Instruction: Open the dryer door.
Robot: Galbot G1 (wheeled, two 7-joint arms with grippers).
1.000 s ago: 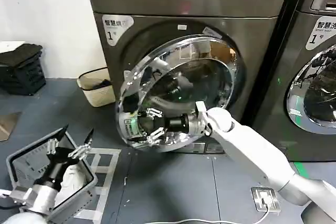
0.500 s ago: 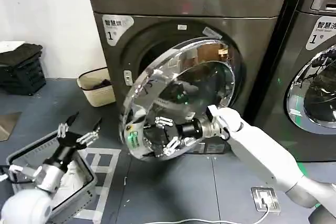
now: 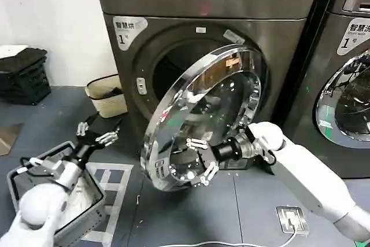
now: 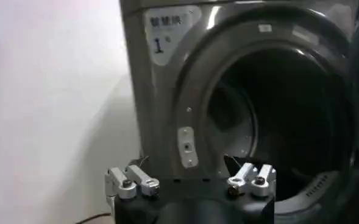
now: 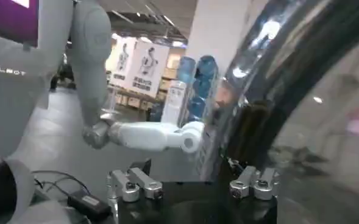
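Note:
The bronze-grey dryer with its white "1" label stands ahead, seen too in the left wrist view as dryer. The dryer door, chrome rim round dark glass, hangs half open from its right hinge, baring the dark drum hole. My right gripper is open, fingers spread against the door's lower outer face. In the right wrist view the right gripper faces the shiny door, with my body at the left. My left gripper is open low to the dryer's left; the left gripper looks at the drum hole.
A second grey machine with its own chrome door stands at the right. A beige basket sits by the dryer's left corner and a black crate by the wall. A grey bin lies under my left arm. A floor plate lies front right.
The door has swung wider open, its free edge coming out and rightward. My right gripper went down and right with it. My left gripper rose and moved toward the dryer.

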